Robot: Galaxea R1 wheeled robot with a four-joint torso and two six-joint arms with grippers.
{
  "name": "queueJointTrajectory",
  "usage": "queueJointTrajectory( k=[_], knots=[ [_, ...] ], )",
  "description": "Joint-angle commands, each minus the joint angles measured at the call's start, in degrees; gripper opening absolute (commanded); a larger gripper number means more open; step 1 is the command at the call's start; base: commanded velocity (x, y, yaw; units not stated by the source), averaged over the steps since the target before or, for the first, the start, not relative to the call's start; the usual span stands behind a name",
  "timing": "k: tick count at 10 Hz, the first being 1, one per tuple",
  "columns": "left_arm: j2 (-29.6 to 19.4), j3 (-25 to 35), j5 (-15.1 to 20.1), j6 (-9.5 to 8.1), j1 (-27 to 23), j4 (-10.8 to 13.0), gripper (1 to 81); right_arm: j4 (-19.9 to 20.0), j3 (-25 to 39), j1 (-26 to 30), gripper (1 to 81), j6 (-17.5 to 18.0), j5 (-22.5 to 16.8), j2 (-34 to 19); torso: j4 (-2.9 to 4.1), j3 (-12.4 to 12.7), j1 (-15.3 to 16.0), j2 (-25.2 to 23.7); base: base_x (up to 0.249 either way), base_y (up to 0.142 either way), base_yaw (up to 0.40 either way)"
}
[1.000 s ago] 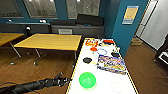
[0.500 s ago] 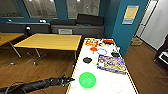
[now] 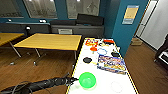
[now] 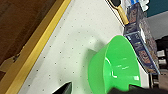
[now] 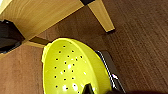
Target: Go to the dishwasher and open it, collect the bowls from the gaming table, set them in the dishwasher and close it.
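Your left gripper [image 3: 72,80] sits at the near left edge of the gaming table [image 3: 105,77], at the end of the dark arm that comes in low from the left. It touches the left rim of the green bowl [image 3: 87,80]. In the left wrist view the green bowl [image 4: 113,67] looks tipped, its open mouth turned partly sideways, with one dark finger [image 4: 63,88] on the white top beside its outer wall and another dark part at its rim. So the fingers appear to straddle the wall, but you cannot tell from this whether they are already pressed onto it.

What matters is that the bowl lies just to the right of the gripper, inward on the table. The left arm is plainly the nearer one. A round bowl has no long axis, so the rim nearest the gripper is the place to pinch.

Your right gripper [image 5: 100,90] holds the yellow-green perforated bowl [image 5: 72,70] over the wooden floor [image 5: 140,37], near a table leg [image 5: 101,16]. Its fingers seem closed on the rim.

Farther along the table lie a game box [image 3: 111,64] and a flat black disc [image 3: 87,59], well apart from the green bowl.
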Motion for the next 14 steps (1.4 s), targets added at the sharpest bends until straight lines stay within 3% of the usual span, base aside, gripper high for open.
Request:
queueJointTrajectory(
  k=[1,4,5,9,14],
  knots=[
    [3.12,-4.1,2.82,-0.2,-8.72,1.56,81.1,-1.21,0.13,1.55,1.0,0.25,-1.48,-3.26,0.0,0.0,0.0,0.0,0.0,0.0,0.0],
    [6.37,-7.96,5.01,-0.63,-8.72,0.6,81.1,-1.21,-0.22,1.55,1.0,0.25,-1.48,-2.82,0.0,-0.02,0.0,0.0,0.0,0.0,0.0],
    [6.63,-9.19,5.19,-2.65,-8.72,0.77,81.1,-1.21,-0.31,1.63,1.0,0.25,-1.48,-2.73,0.0,-0.02,0.0,0.02,0.0,0.0,0.0],
    [7.95,-12.0,5.63,-2.74,-8.72,1.65,81.1,-1.21,-0.57,1.99,1.0,0.25,-2.01,-2.38,0.0,-0.02,0.02,0.02,0.0,0.0,0.0],
    [12.43,-16.75,7.65,-2.74,-7.23,6.04,81.1,-1.21,-2.33,3.04,1.0,0.34,-2.89,-1.41,0.0,-0.02,0.04,0.02,0.0,0.0,0.0]
  ],
)
